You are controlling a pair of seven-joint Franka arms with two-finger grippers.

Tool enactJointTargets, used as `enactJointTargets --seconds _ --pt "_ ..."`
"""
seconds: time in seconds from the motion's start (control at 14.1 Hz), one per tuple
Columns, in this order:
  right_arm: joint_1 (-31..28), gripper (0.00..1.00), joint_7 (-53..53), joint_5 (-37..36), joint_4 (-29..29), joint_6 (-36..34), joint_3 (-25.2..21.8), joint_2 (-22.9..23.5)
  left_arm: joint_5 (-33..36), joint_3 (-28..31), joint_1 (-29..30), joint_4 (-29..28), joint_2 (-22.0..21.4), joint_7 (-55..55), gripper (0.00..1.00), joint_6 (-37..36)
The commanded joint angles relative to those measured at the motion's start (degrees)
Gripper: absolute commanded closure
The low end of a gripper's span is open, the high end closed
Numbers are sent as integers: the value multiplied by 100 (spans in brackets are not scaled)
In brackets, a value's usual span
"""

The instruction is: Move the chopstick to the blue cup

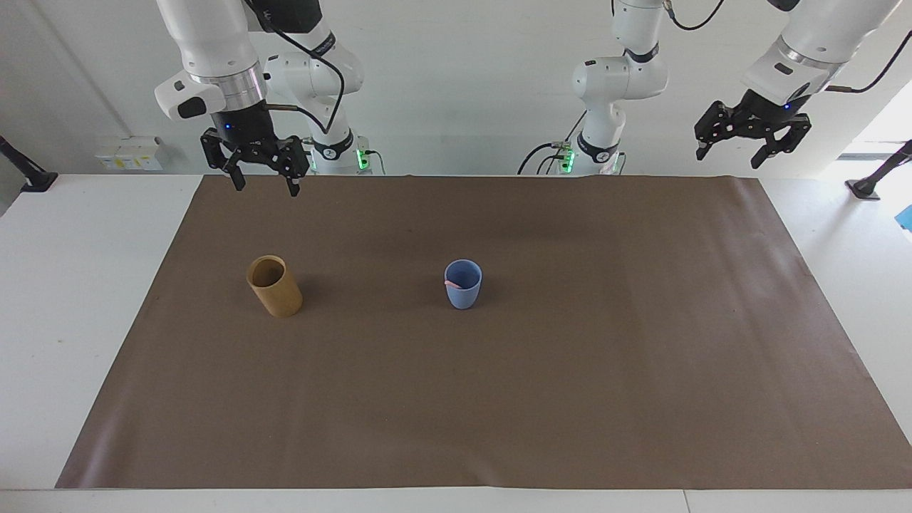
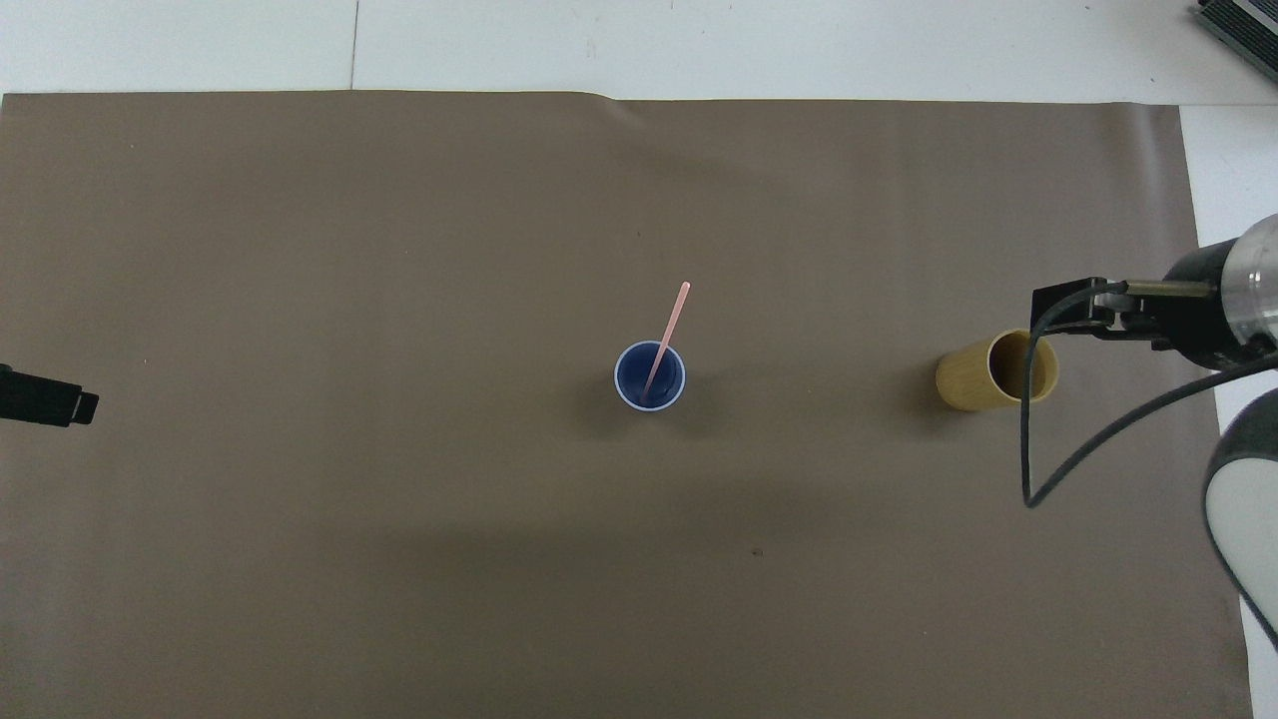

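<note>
A slender pale-pink chopstick point(image 2: 666, 338) leans toward one o'clock inside the small matte periwinkle-blue tapered cup point(image 1: 463, 284) on the smooth brown paper mat point(image 1: 499, 399), while the right gripper point(image 1: 262, 167) and the waiting left gripper point(image 1: 752, 135) both hang spread and empty.

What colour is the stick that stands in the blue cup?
Pale pink. The chopstick leaning in the blue cup shows best in the overhead view.

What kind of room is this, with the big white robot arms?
Probably a robot lab. Two arms stand at a white table covered by a brown mat, with only a blue cup and a tan holder set out.
</note>
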Motion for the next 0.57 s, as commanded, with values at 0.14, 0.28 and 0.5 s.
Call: enactJointTargets --seconds 0.14,0.28,0.5 --pt "-271 0 -152 -3 1186 -761 33 758 104 -26 24 -125 -123 7 0 98" --pt "-254 0 -152 -21 1012 -823 16 584 104 -26 24 -125 -123 -2 0 98" --pt "-341 0 -222 22 581 -885 -142 302 104 -26 24 -125 -123 7 0 89"
